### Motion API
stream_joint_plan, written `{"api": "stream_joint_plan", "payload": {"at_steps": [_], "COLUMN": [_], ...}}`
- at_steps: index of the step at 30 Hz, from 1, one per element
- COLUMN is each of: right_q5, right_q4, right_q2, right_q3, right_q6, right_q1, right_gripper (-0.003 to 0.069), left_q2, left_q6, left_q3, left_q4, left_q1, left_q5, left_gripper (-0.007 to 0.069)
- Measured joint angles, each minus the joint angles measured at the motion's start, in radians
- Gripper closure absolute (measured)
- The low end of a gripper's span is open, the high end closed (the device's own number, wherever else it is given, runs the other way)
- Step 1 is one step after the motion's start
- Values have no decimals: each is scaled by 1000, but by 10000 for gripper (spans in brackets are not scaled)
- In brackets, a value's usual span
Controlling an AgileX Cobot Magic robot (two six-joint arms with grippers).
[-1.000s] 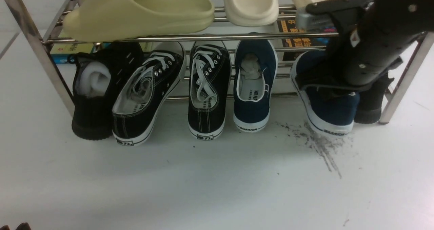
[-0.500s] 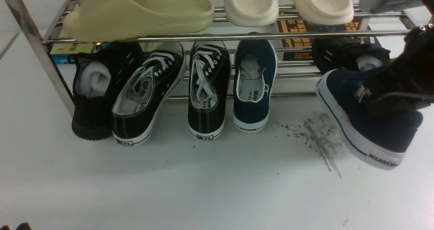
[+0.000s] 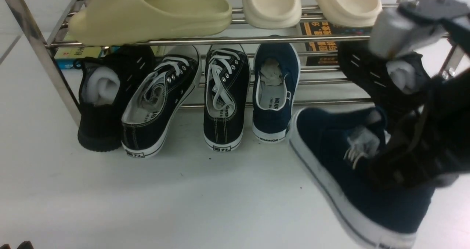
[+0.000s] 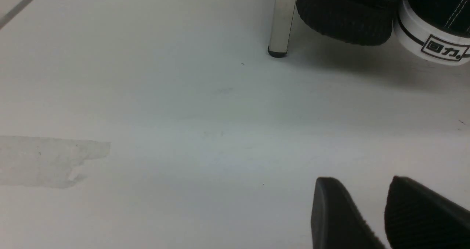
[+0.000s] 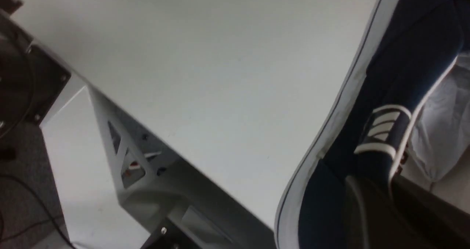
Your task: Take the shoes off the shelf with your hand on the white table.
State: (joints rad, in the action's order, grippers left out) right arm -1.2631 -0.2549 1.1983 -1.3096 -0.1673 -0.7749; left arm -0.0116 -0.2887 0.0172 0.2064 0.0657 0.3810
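Right gripper (image 3: 400,161) clamping collar of navy shoe (image 3: 330,157), holding it tilted over white table (image 3: 183,205), clear of shelf (image 3: 205,40). Second navy shoe (image 3: 273,91) leaning on shelf's lower rungs. Left gripper (image 4: 361,190) hanging parted, empty.

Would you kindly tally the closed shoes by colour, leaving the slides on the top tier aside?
navy slip-ons: 2
black lace-ups: 2
all-black sneakers: 2
Total: 6
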Motion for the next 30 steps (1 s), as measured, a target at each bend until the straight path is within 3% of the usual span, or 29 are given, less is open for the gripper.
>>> {"api": "stream_joint_plan", "payload": {"at_steps": [6,12,21,30], "right_q5": [-2,13,262,400], "right_q4": [119,278,443,467], "right_q2": [0,19,219,383], "right_q3": [84,154,165,165], "right_q6": [-267,-496,-516,-506], "right_q1": [-255,-420,-447,-454], "right_gripper": [613,613,613,613], "left_q2": [0,0,0,0], "left_q6": [0,0,0,0], "left_q3": [0,0,0,0], "left_q4": [0,0,0,0], "left_q1": [0,0,0,0], "left_q5": [0,0,0,0], "left_gripper": [383,383,382,382]}}
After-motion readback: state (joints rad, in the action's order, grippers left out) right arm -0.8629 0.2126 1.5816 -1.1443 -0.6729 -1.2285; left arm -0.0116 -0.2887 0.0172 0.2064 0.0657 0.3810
